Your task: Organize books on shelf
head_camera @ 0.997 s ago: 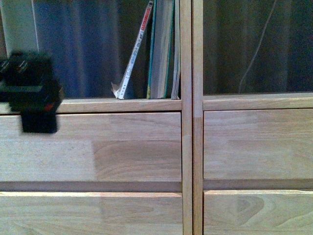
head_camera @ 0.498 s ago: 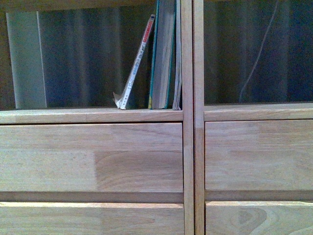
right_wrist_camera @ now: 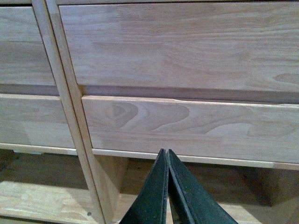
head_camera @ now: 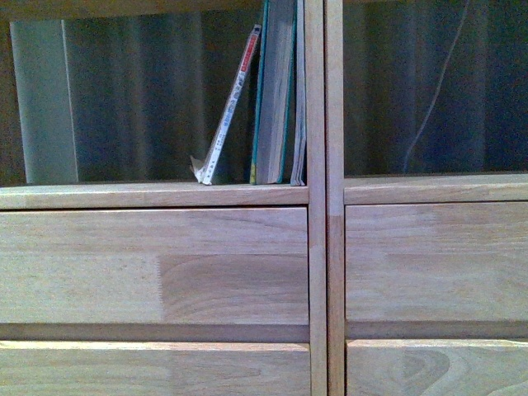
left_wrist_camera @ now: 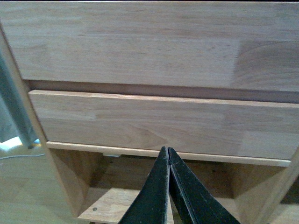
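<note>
The light-wood shelf (head_camera: 317,107) fills the front view, its two columns split by a central upright. In the left open compartment a thin white book (head_camera: 227,120) with red print leans rightward against taller teal-spined books (head_camera: 276,91) that stand against the upright. Neither arm shows in the front view. My left gripper (left_wrist_camera: 168,150) is shut and empty, low in front of the shelf's lower drawer (left_wrist_camera: 159,123). My right gripper (right_wrist_camera: 167,152) is shut and empty too, before the right column's lower drawer (right_wrist_camera: 187,123).
Plain drawer fronts (head_camera: 157,264) sit below the open compartments. A pale upright panel (head_camera: 45,99) stands at the left of the book compartment. A thin cord (head_camera: 437,82) hangs behind the right compartment. Floor and open space under the shelf (left_wrist_camera: 112,205) show in both wrist views.
The left arm, seen at the left edge of the front view a second ago, has dropped out of that view. The view also shifted slightly, so the shelf sits a little lower.
</note>
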